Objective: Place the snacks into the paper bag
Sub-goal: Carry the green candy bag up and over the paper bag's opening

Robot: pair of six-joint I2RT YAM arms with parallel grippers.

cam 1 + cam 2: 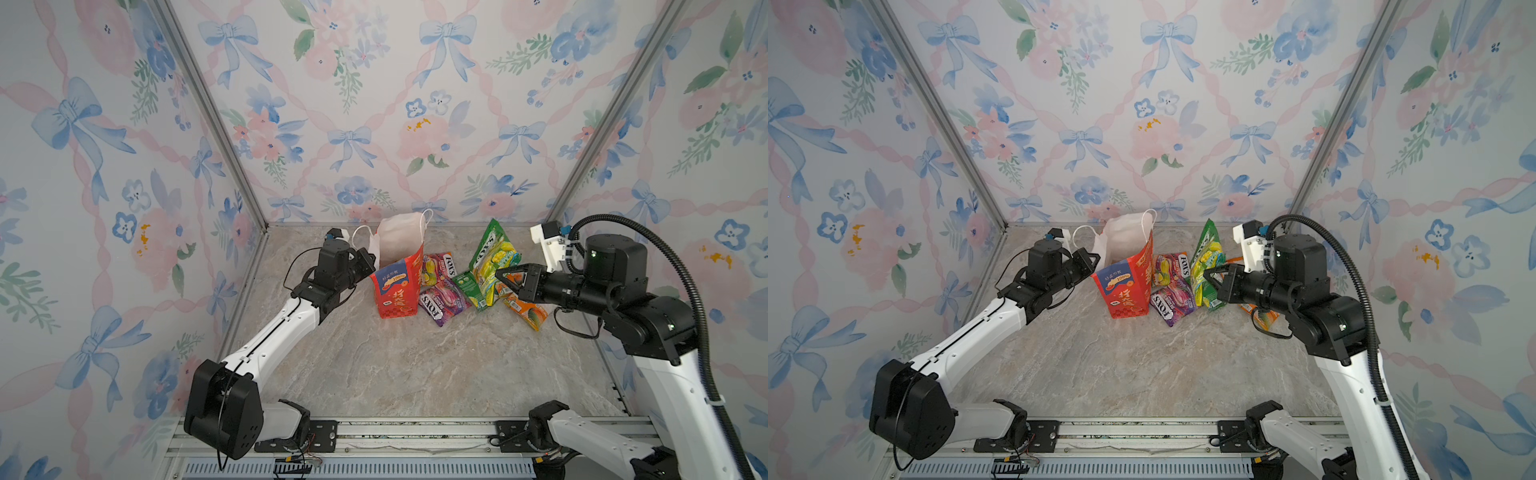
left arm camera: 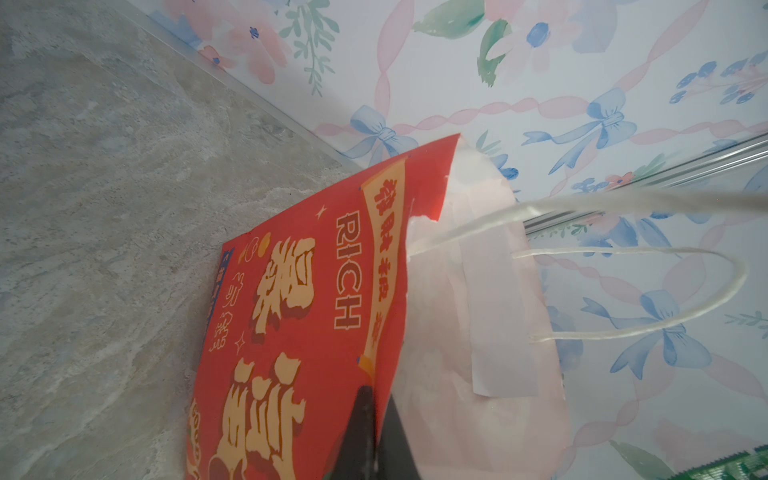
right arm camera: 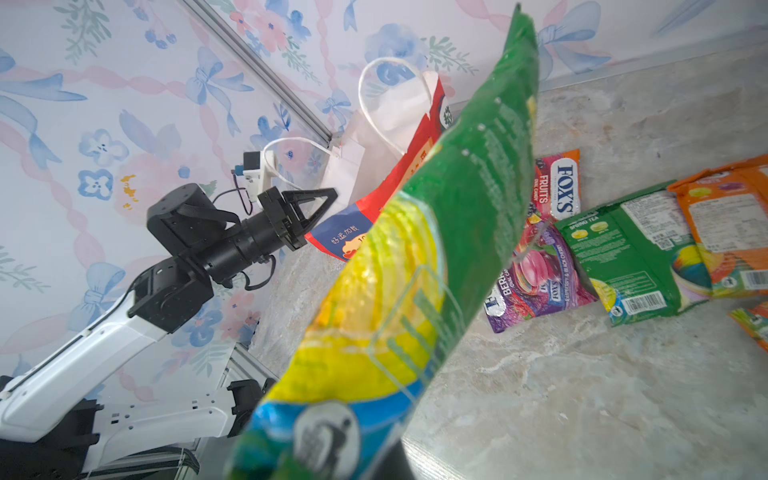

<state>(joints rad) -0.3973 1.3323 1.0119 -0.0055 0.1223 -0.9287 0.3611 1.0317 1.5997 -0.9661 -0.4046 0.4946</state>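
Note:
The red paper bag [image 1: 397, 286] [image 1: 1125, 291] stands at the back middle with its white mouth open upward. My left gripper [image 1: 369, 266] [image 2: 370, 432] is shut on the bag's [image 2: 299, 316] left top edge, one finger on each side of the paper. My right gripper [image 1: 500, 276] [image 1: 1209, 275] is shut on a green-yellow FOX'S packet [image 1: 492, 253] [image 3: 436, 249], held upright above the table to the right of the bag. On the table lie a purple packet [image 1: 442, 301], a red-yellow packet [image 1: 438, 266], a green packet [image 1: 467, 286] and an orange packet [image 1: 528, 311].
Flowered walls close in the marble table [image 1: 395, 365] on three sides, with metal corner posts [image 1: 216, 120]. An aluminium rail [image 1: 415, 436] runs along the front edge between the arm bases. The bag's white cord handles [image 2: 665, 291] stick out from its mouth.

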